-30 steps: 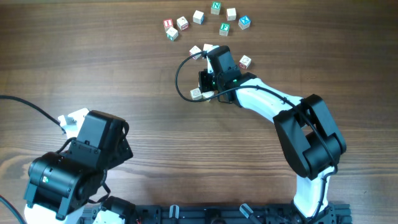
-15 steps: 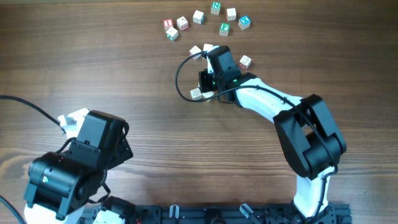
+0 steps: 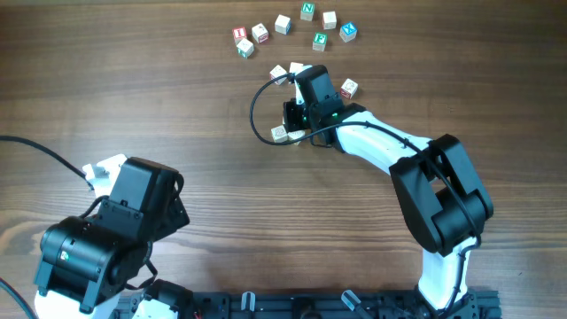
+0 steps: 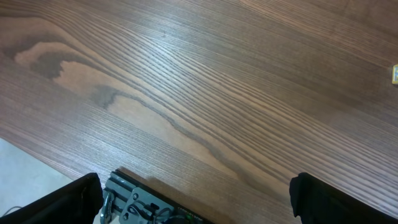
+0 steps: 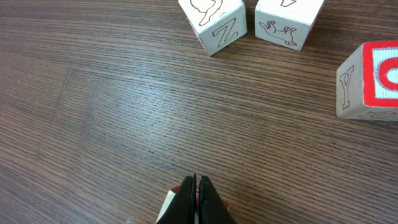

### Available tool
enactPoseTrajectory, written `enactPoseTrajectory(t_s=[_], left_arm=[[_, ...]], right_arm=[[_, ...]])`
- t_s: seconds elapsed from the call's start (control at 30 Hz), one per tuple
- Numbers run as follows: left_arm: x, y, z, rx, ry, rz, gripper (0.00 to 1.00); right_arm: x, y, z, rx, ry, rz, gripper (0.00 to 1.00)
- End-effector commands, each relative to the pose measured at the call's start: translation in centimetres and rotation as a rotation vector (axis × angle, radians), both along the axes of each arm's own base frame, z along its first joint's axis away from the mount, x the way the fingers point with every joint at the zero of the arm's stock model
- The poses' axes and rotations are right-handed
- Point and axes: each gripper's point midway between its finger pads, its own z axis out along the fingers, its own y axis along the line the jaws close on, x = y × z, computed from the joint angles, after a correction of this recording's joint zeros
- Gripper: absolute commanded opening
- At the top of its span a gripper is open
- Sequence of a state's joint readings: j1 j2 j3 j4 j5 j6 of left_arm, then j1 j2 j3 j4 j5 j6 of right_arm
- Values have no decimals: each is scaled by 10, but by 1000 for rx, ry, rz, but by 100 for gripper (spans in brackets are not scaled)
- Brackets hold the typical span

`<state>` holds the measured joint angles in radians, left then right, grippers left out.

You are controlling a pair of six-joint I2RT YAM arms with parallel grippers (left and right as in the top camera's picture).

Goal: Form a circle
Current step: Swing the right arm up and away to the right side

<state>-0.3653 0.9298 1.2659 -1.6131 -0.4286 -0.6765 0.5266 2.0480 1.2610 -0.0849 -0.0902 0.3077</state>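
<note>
Wooden alphabet cubes (image 3: 306, 11) are scattered in a loose arc at the far desk (image 3: 177, 97), no circle yet formed; the right gripper (image 5: 196, 199) is held closed and empty nearby, probably for nudging, the left gripper (image 4: 196, 202) parked wide open.

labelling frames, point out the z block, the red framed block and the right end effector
z block (image 5: 214, 23): right wrist view, its front face.
red framed block (image 5: 373, 81): right wrist view, left side.
right end effector (image 5: 196, 186): right wrist view, shut fingertips.

About a dozen wooden alphabet cubes (image 3: 283, 24) show overhead, plus two robot arms (image 3: 390, 155)
</note>
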Motion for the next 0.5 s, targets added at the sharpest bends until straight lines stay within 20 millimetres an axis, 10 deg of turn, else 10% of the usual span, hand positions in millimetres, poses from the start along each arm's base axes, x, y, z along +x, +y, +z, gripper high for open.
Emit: enactPoseTrajectory(t_s=[0.0,0.23,0.47], left_arm=[[-1,1,-1,-7,-3,20,100],[-1,1,-1,-7,-3,20,100],[-1,1,-1,-7,-3,20,100]], right_arm=[[0,2,-4,2,9,25,4],[26,-4,20,-34,-97,-19,5],[67,-58,189,-17,-335,-211,5]])
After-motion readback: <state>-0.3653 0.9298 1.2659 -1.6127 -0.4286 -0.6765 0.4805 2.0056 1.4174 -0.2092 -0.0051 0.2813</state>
